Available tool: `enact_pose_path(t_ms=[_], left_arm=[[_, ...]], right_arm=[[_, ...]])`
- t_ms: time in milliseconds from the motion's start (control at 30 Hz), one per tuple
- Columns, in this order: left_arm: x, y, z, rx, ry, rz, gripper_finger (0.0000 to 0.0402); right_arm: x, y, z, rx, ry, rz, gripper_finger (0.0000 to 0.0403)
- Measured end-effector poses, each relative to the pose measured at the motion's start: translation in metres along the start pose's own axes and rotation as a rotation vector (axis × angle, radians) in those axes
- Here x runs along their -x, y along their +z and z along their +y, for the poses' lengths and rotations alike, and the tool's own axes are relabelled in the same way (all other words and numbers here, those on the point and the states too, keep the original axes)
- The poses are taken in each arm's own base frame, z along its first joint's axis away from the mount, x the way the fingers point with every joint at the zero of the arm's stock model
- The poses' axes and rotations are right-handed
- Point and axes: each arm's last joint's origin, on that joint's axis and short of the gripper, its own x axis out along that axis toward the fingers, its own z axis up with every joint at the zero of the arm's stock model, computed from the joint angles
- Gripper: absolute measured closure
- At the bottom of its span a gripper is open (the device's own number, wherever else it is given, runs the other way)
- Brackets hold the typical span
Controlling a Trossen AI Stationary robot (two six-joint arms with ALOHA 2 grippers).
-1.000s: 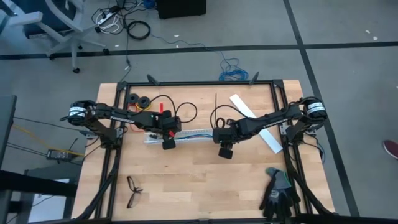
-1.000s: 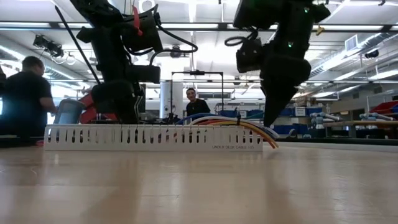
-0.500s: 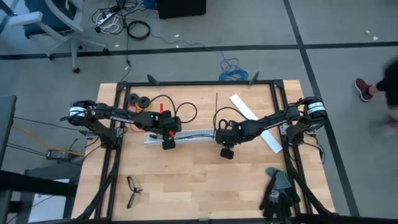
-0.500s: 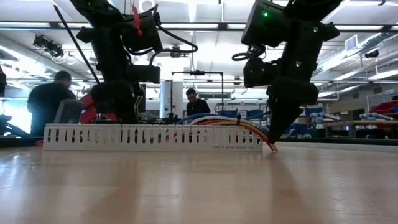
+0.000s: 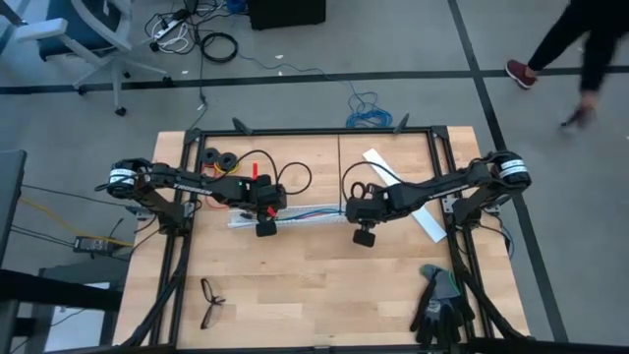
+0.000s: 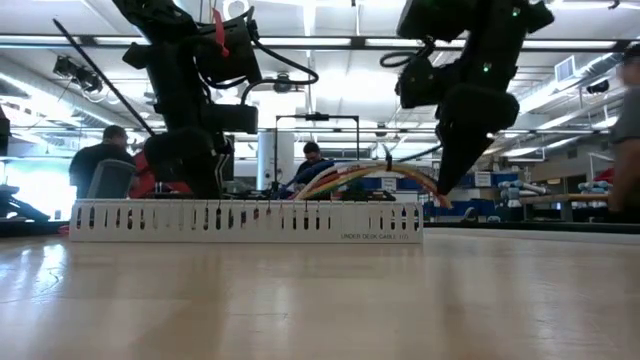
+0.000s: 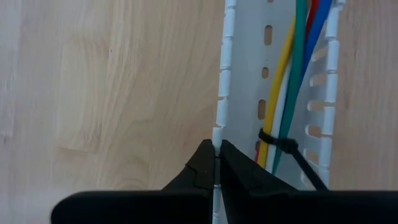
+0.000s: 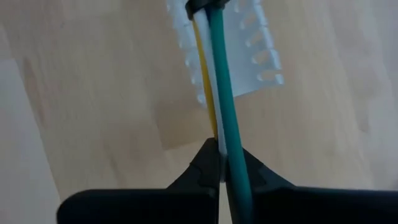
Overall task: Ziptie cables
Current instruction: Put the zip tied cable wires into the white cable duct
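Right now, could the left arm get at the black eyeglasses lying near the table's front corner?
Probably not at once: the left gripper is shut on the wall of the white slotted strip. The eyeglasses lie apart on the table; nothing blocks the way.

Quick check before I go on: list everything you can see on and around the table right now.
cables: one bundle, yellow, green, blue, red, white; in the slotted strip, one end lifted.
zipties: two, black; around the cables.
slotted strip: one, white; mid-table.
flat white strip: one; far right part of the table.
glasses: one pair, black; near left corner.
gloves: dark pair; near right corner.
tape rolls: two, black; far left.
people: several, in the room behind.
left gripper: shut on the strip's wall.
right gripper: shut on the cables.
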Motion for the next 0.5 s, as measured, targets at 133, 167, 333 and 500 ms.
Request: enact_pose_path(t_ms=[133, 167, 333, 500], left_arm=[[0.000, 0.000, 0.000, 0.000, -0.007, 0.000, 0.0386], [0.000, 0.000, 0.000, 0.000, -0.009, 0.000, 0.0386], [0.000, 0.000, 0.000, 0.001, -0.010, 0.000, 0.0386], [0.000, 0.000, 0.000, 0.003, -0.012, 0.001, 0.0386]], right_arm=[[-0.002, -0.001, -0.007, -0.009, -0.013, 0.018, 0.0401], [-0.006, -0.002, -0.008, -0.014, 0.001, 0.031, 0.0401], [-0.035, -0.013, -0.012, -0.031, 0.063, 0.159, 0.0399], [-0.040, -0.012, -0.011, 0.000, 0.100, 0.160, 0.0377]])
